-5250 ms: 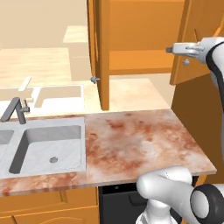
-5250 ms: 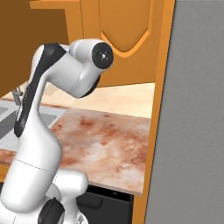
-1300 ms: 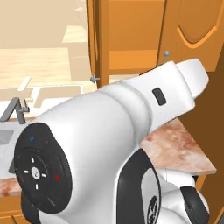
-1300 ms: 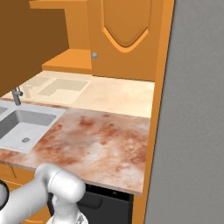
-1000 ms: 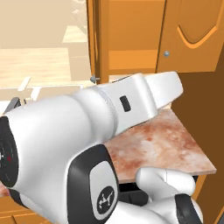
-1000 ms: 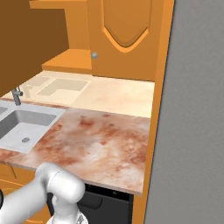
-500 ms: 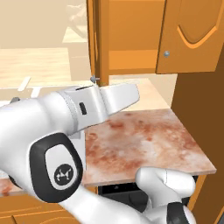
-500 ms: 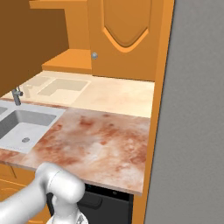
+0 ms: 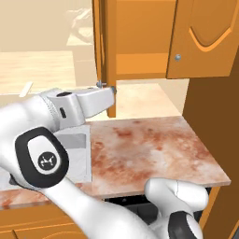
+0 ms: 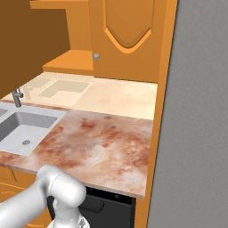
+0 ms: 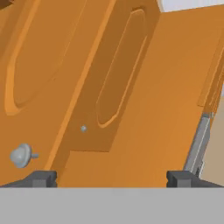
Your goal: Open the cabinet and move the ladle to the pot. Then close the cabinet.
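Claw (image 11: pixel 111 178) spread wide, nothing between the tips, facing orange cabinet (image 9: pixel 140 39) panels at close range. Cabinet hung on the wall above the back edge of the mottled counter (image 9: pixel 149 149): one door (image 9: pixel 105 56) swung out edge-on toward the base in the left base view, the other door (image 9: pixel 205 37) shut at the upper right, round knob (image 9: pixel 177 57) at its lower corner. In the hand view, a small round silver knob (image 11: pixel 21 155) near the lower left, just above the left fingertip (image 11: pixel 41 178). Inside shelf bare where visible; ladle not made out, so whereabouts impossible to tell. Sink (image 10: pixel 24 127) set into the counter's left end.

Judged: ladle likely light, stiff, smooth metal, prone to slip and pivot; best pinched across the thin handle near the bowl, where the weight sits. Doors rigid and hinged, best swung by the knob
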Motion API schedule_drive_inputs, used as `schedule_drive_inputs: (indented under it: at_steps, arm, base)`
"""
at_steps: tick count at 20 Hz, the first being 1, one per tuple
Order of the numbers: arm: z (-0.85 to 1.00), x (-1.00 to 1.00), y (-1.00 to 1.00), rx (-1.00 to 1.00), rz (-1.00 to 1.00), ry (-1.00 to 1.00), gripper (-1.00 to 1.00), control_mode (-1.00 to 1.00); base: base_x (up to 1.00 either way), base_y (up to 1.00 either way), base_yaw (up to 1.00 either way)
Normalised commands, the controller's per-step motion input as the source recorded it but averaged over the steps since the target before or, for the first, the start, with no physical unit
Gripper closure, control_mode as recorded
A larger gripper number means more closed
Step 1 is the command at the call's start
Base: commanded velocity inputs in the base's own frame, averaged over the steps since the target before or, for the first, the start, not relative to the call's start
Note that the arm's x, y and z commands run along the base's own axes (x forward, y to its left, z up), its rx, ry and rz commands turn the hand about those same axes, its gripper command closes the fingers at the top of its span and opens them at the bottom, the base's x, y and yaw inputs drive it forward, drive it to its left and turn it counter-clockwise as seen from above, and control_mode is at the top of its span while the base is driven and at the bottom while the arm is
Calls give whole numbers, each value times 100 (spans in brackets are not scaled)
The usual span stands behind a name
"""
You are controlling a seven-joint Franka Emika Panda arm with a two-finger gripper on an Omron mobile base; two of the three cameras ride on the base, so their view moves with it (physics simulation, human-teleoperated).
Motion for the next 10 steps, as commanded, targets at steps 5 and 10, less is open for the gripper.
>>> schedule_drive_inputs:
  at_steps: [5, 10]
  arm:
    - [-5, 60, 36, 0, 0, -16, -100, -100]
    - [0, 54, 27, 0, -5, -12, -100, -100]
  base:
    - [0, 0, 0]
    - [0, 0, 0]
